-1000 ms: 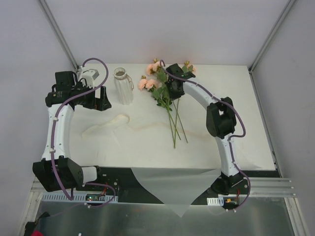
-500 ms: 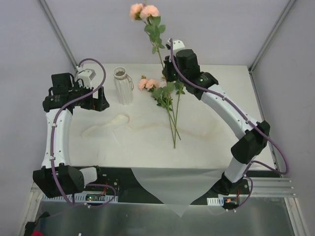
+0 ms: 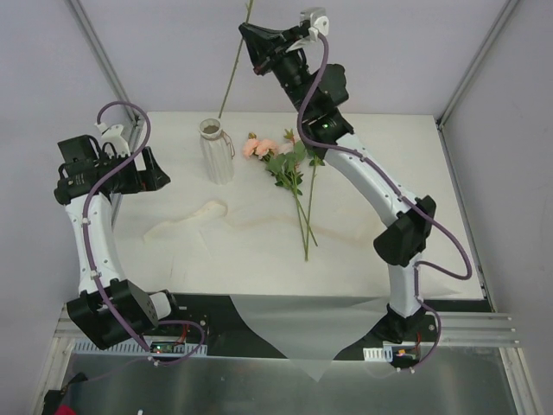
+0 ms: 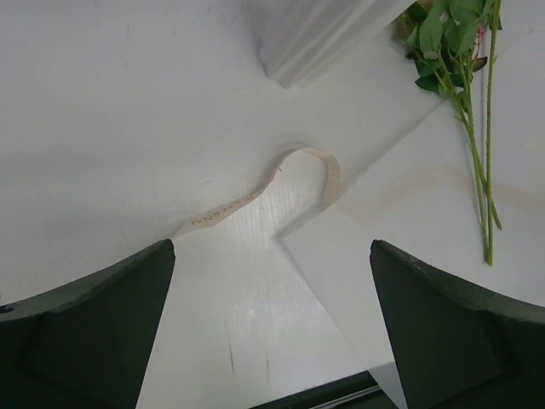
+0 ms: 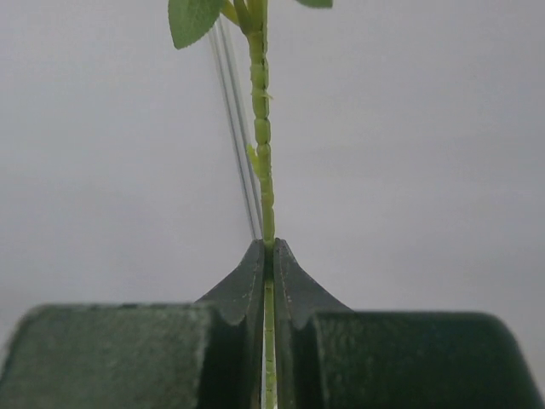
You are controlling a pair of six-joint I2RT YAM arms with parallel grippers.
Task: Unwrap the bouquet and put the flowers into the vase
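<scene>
The right pincer, high up and clamped on one rose stem, hangs it near-vertical with its tip close over the vase, while the left pincer gapes empty beside it and the other flowers lie on the bench.

Lab test cell — white table, grey panels, aluminium posts.

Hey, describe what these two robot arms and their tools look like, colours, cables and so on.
The left arm and right arm have white tubular links with chunky black joints, and a purple cable loops along each. The left tool and right tool end in dark, matte wedge shapes.
</scene>
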